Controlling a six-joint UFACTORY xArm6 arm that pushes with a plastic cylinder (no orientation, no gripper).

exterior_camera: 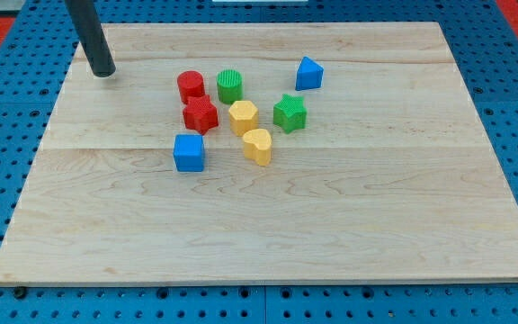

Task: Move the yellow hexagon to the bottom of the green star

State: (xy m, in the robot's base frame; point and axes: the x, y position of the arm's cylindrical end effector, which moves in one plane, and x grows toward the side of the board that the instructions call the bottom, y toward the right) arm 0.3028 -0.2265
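The yellow hexagon (244, 117) lies near the board's middle, just left of the green star (290, 112) with a small gap between them. My tip (103, 72) rests on the board at the view's upper left, far to the left of both blocks and touching none.
A red cylinder (191, 85) and a red star (200, 114) sit left of the hexagon. A green cylinder (230, 85) is above it, a yellow heart (257, 146) just below it. A blue cube (189, 152) lies lower left, a blue triangle (308, 74) upper right. The wooden board (376, 207) sits on blue pegboard.
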